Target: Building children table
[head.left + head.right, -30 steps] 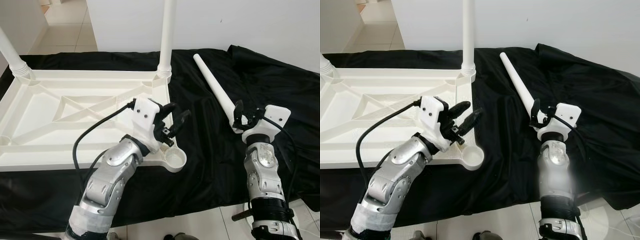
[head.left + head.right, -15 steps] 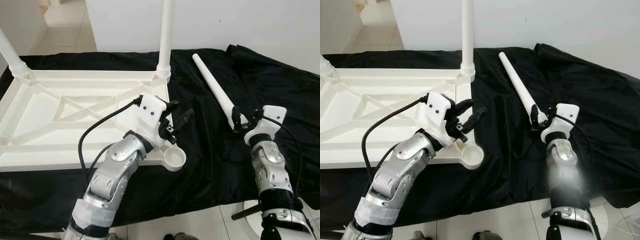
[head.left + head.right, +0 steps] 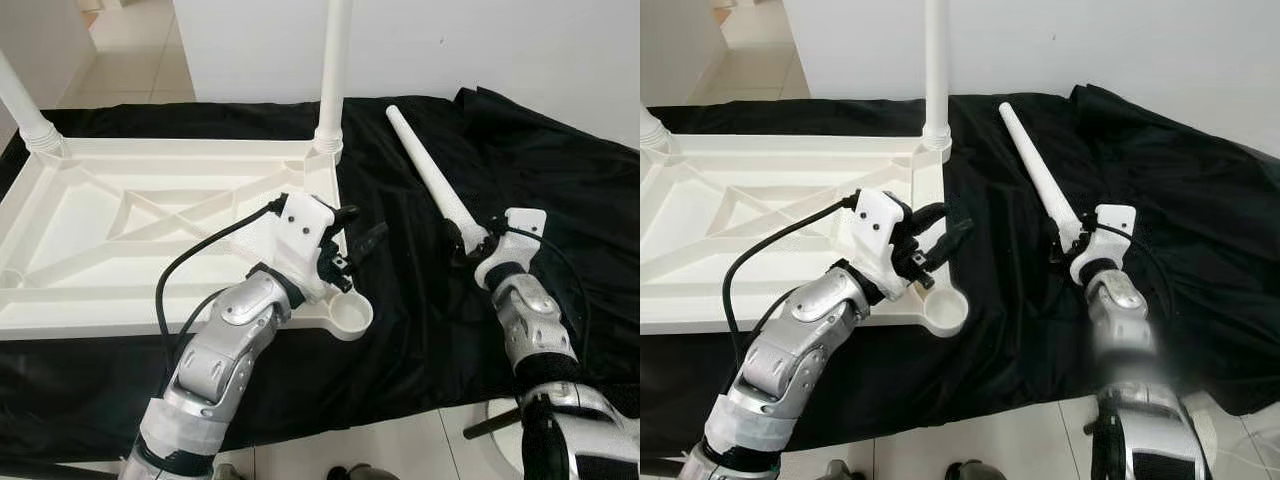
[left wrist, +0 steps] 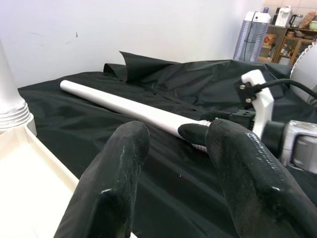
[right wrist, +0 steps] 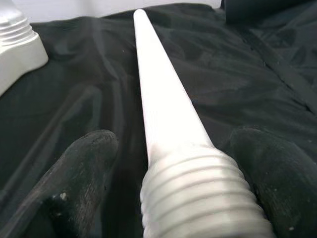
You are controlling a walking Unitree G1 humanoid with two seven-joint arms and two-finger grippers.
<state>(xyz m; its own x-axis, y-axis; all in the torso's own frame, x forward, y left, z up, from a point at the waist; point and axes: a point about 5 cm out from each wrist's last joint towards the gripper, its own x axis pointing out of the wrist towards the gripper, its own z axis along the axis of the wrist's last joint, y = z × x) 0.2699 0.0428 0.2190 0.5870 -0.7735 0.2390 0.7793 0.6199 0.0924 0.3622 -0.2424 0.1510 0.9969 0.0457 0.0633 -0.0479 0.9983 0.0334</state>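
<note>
A white children's table top (image 3: 90, 215) lies upside down on a black cloth. Upright legs are fitted at its far right corner (image 3: 331, 60) and far left corner (image 3: 22, 105). The near right socket (image 3: 350, 318) has nothing in it. A loose white leg (image 3: 428, 180) lies on the cloth to the right. My right gripper (image 3: 472, 240) is open, its fingers (image 5: 84, 173) on either side of the leg's threaded end (image 5: 198, 198), a little off it. My left gripper (image 3: 365, 224) hangs open above the table's near right corner, holding nothing.
The black cloth (image 3: 560, 170) covers a raised work table up to a white wall (image 3: 500, 50). Tiled floor (image 3: 130, 50) shows at the far left and along the near edge. A black cable (image 3: 200, 255) loops from my left wrist over the table top.
My right gripper has come down, from above the loose leg's threaded end to astride it. The left gripper has barely moved.
</note>
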